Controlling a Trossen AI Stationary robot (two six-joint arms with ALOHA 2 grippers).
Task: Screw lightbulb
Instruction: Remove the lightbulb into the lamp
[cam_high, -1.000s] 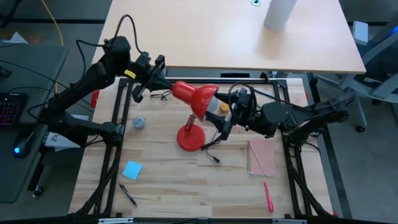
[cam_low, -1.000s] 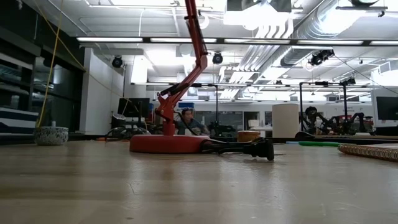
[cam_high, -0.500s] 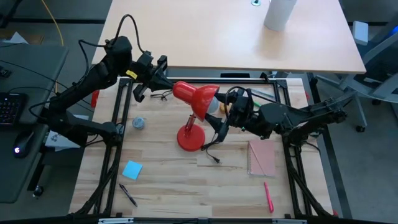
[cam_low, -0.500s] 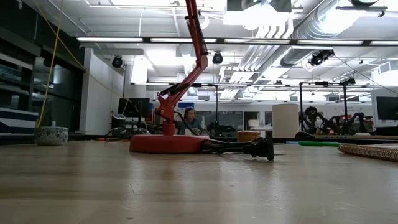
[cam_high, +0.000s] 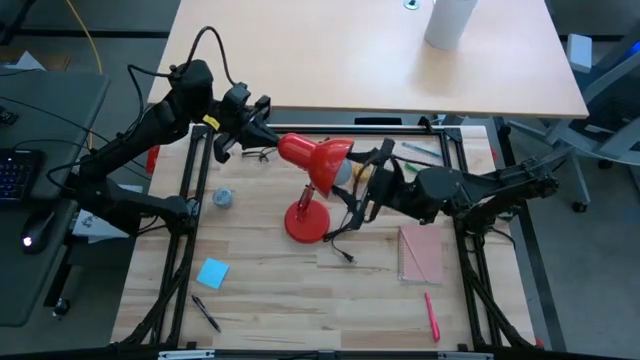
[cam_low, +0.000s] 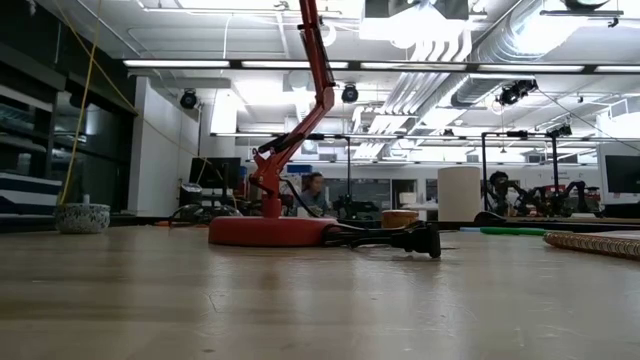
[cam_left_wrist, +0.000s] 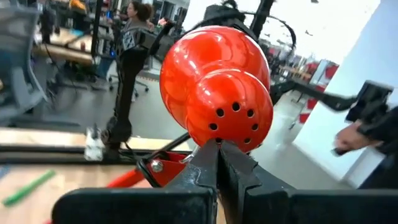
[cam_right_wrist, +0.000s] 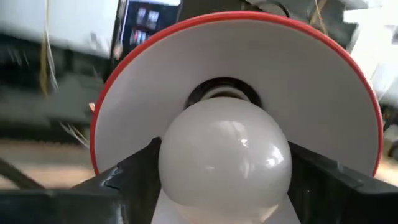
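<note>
Bright ceiling strip lights (cam_low: 250, 64) overhead

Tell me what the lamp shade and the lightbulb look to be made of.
Lamp shade: probably painted metal, glossy red outside with sharp highlights and punched vent holes, matte white inside. Lightbulb: frosted white glass or plastic, I cannot tell which; smooth, with soft reflections. The right tool is part open around it.

The lamp (cam_high: 312, 165) is glossy red, its shade white inside; the bulb (cam_right_wrist: 225, 152) is white. A pink notebook (cam_high: 420, 252), red pen (cam_high: 431, 315), blue note (cam_high: 212, 272) and, seemingly, a grey-blue lump (cam_high: 223, 198) lie on pale wood.
</note>
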